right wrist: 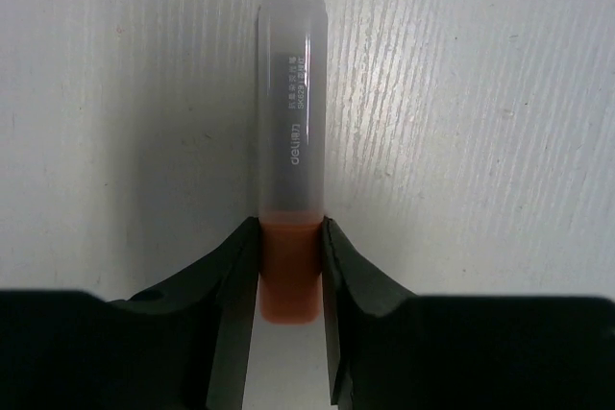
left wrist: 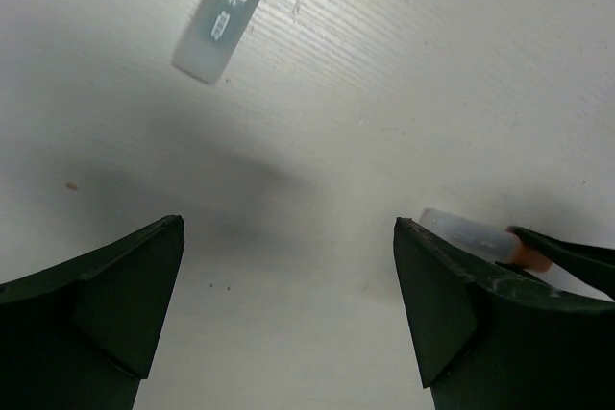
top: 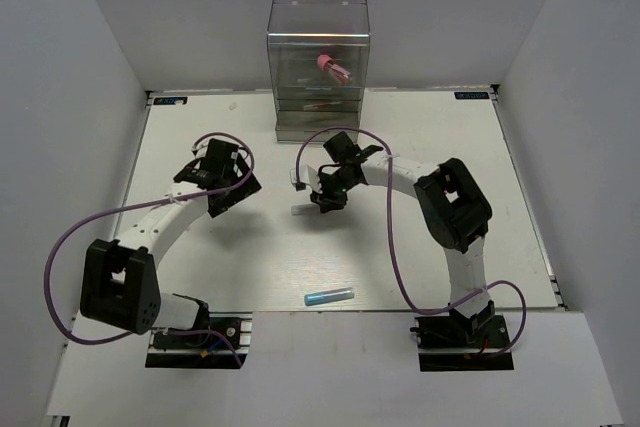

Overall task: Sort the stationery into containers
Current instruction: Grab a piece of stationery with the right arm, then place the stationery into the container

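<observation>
Three pieces of stationery are showing in the top view, and I am gripping one of them. My right gripper [right wrist: 290, 237] is pinching the orange-and-grey marker [right wrist: 293, 160] by its orange end, both fingers [right wrist: 231, 266] pressing against its sides, the grey cap pointing away from my wrist. I cannot tell whether the marker is resting on the white table [top: 420, 147] or hanging just above it. My left gripper [left wrist: 288, 228] is hovering low over the table with its jaws standing wide apart and nothing between them; the held marker's grey cap is showing just beside its right finger. One other marker is lying farther off. One light blue marker [top: 329, 297] is lying alone near the table's near edge, well apart from both grippers. One stubby pink-red tube [top: 333, 67] is sitting inside the one clear drawer box [top: 318, 17] at the far edge.
</observation>
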